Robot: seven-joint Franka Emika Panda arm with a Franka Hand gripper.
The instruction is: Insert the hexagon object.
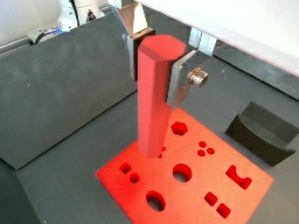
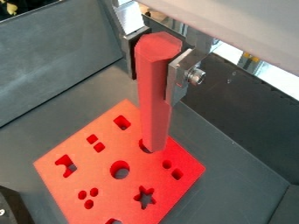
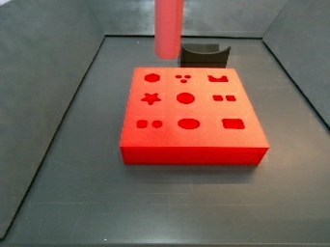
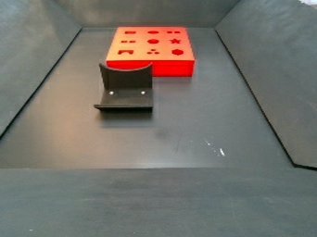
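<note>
My gripper (image 1: pixel 159 68) is shut on the hexagon object (image 1: pixel 153 105), a long bright red-pink bar that hangs upright from the jaws; both wrist views show it (image 2: pixel 155 96). Its lower end hovers over the wide red block (image 1: pixel 233 197) with shaped holes, away from the small hexagon hole (image 1: pixel 179 128). I cannot tell whether the end touches the block. In a side view only the bar (image 3: pixel 169 29) shows, above the far edge of the block (image 3: pixel 194 145), and the fingers are out of frame. The hexagon hole (image 3: pixel 152 77) lies near the block's far left corner.
A small dark grey curved block (image 3: pixel 203 53) stands just behind the red block and also shows in a wrist view (image 1: pixel 263 131). In a side view it (image 4: pixel 124 88) sits in front of the red block (image 4: pixel 152 63). Grey walls (image 3: pixel 65 87) enclose the dark floor.
</note>
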